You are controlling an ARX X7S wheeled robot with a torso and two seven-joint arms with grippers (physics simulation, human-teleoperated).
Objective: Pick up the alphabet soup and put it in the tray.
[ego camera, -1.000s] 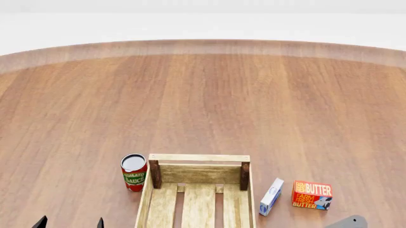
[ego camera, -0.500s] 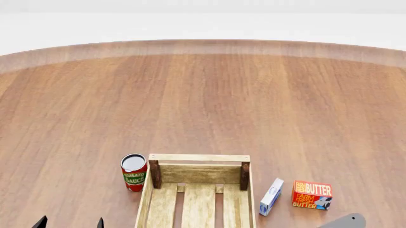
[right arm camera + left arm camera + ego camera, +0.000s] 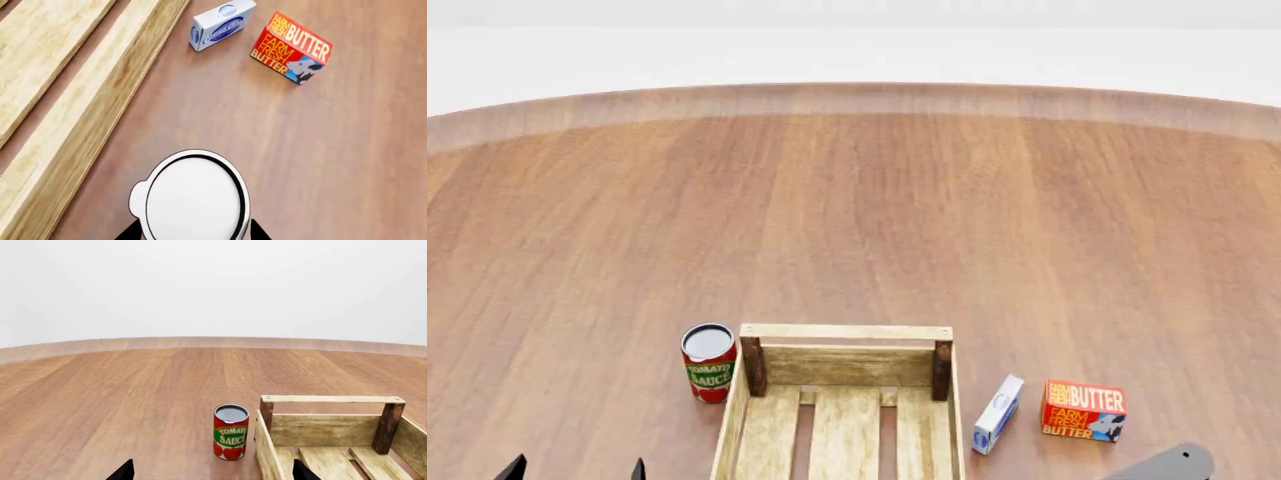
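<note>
In the right wrist view the alphabet soup [image 3: 193,195] shows from above as a silver-white round top; its label is hidden. My right gripper [image 3: 192,233] has a dark fingertip [image 3: 130,233] against each side of the can. The can stands beside the tray's long light-wood side rail [image 3: 100,110]. The tray [image 3: 847,345] is a slatted crate with dark corner posts at the bottom middle of the head view, where the can is out of view. My left gripper [image 3: 210,472] is open and empty, left of the tray [image 3: 330,427].
A red tomato sauce can [image 3: 709,362] stands against the tray's far left corner and shows in the left wrist view [image 3: 231,432]. A small blue-white box [image 3: 220,25] and a butter box [image 3: 291,48] lie right of the tray. Part of my right arm [image 3: 1164,465] shows low right.
The part of my right arm seen in the head view has shifted slightly to the right. The left fingertips and all objects on the table have stayed put.
</note>
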